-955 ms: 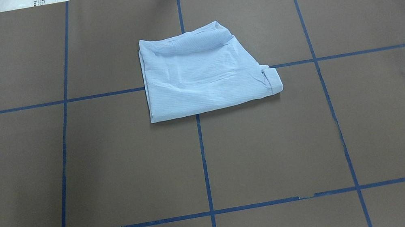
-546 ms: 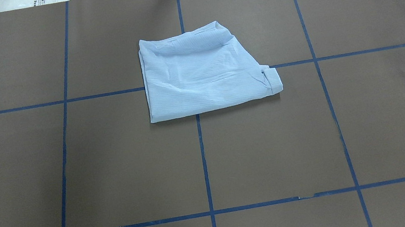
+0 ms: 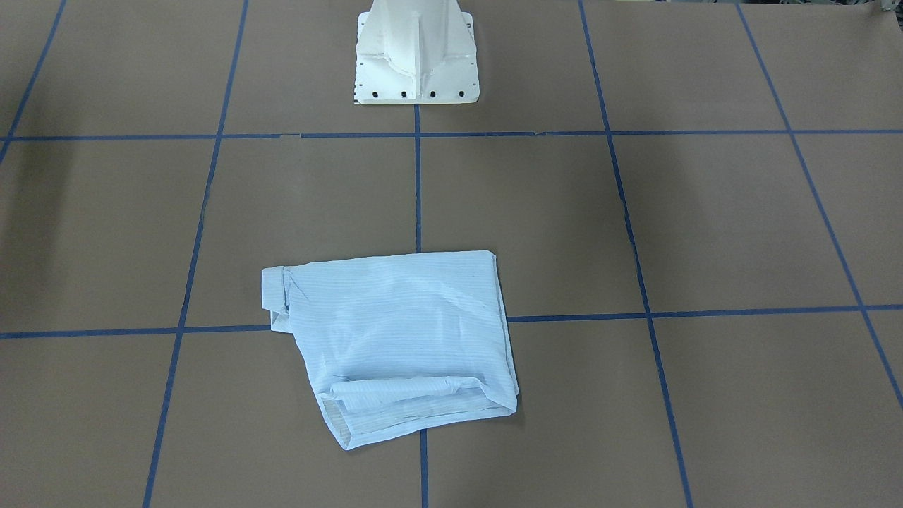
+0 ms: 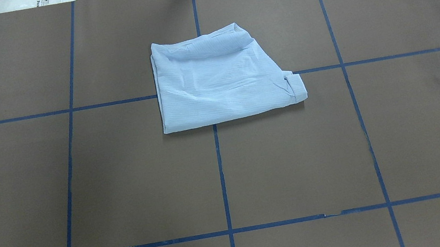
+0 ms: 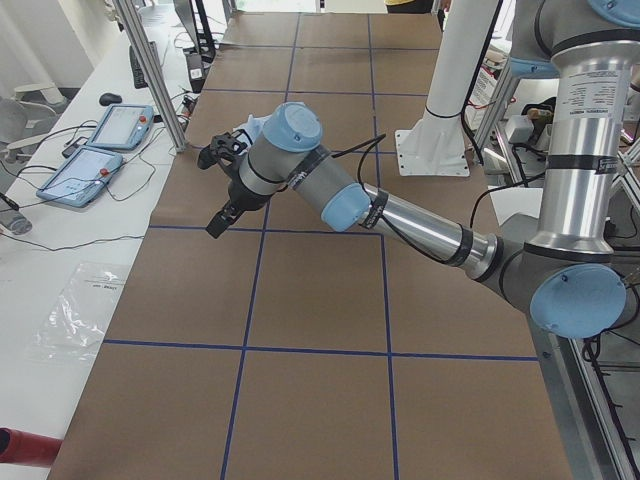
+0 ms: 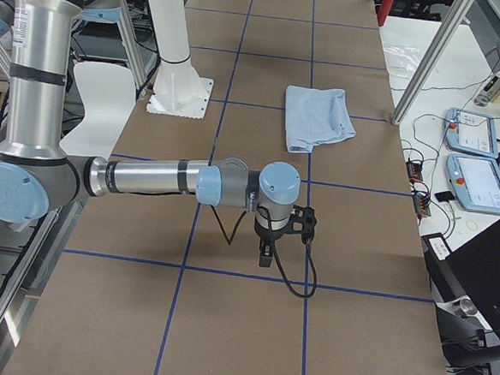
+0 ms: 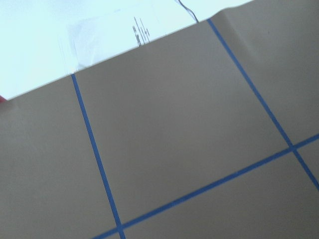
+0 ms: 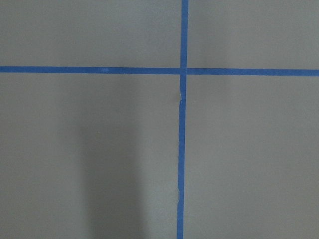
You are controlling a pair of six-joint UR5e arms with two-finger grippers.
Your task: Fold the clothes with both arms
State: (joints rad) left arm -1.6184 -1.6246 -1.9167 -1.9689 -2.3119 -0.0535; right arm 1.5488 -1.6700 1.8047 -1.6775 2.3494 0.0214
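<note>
The pale blue striped shirt lies folded into a compact packet on the brown table, past its centre. It also shows in the front-facing view and in the right view. Nothing touches it. My left gripper hangs above the table off to the left side, seen only in the left view. My right gripper hangs low over the table's right part, well short of the shirt, seen only in the right view. I cannot tell whether either is open or shut. The right wrist view shows only bare table; the left also shows part of the bench.
Blue tape lines divide the brown table cover into squares. The white pedestal base stands at the robot's edge. Teach pendants and cables lie on the side bench beyond the table's far edge, and a plastic bag lies there too.
</note>
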